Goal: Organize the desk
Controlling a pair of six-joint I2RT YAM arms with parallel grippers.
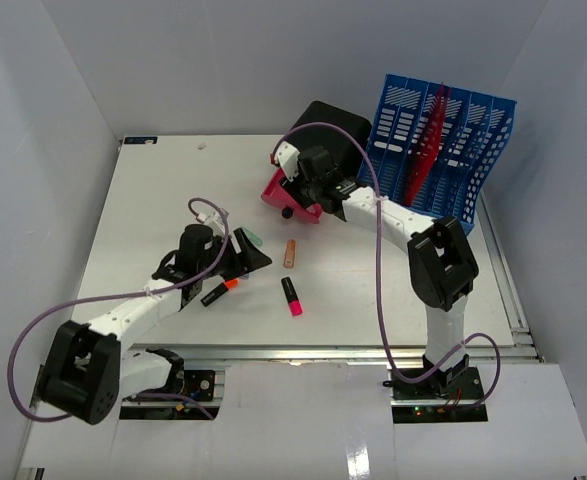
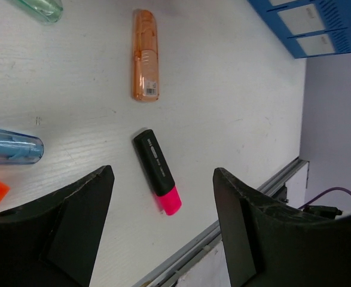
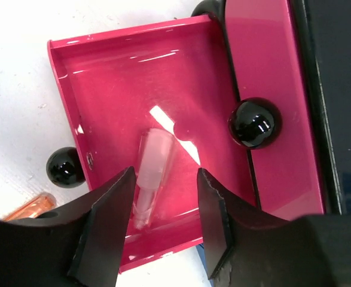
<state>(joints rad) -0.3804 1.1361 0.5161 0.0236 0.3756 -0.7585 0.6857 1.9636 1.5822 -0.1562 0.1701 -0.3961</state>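
The white desk carries scattered pens. A black highlighter with a pink cap lies just ahead of my left gripper, which is open and empty, its tips to either side of the highlighter. An orange pen lies farther out. My right gripper hangs open over the open pink drawer. A clear pen piece lies on the drawer floor beside the left finger, with a gap to the right finger.
A blue file rack stands at the back right, with a black box behind the drawer. A clear blue cap, a green cap and an orange-tipped highlighter lie by the left gripper. The metal rail runs along the front edge.
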